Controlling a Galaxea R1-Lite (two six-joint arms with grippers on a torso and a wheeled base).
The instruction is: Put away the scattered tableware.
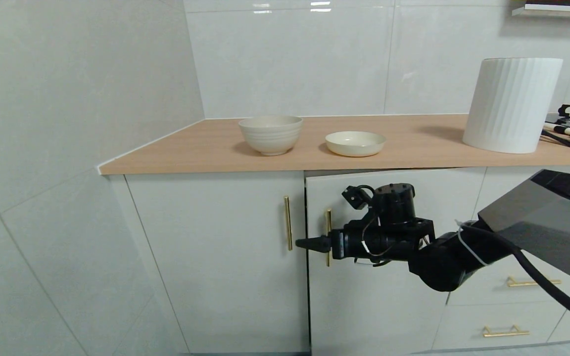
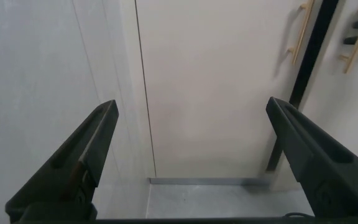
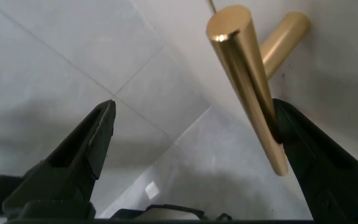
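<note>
Bowl (image 1: 270,133) and shallow dish (image 1: 355,143) are seen on the far countertop (image 1: 413,138). Right gripper (image 1: 305,243) is held at the right door's gold handle (image 1: 328,237), fingers apart, nothing clamped. Left gripper (image 2: 191,118) is spread too. The handle could be missed or slipped off on closing, as it is set off-centre against one finger.

Polished brass-look metal handle (image 3: 248,87); matt wood-grain countertop (image 1: 413,143); glazed ceramic bowl (image 1: 270,134)
</note>
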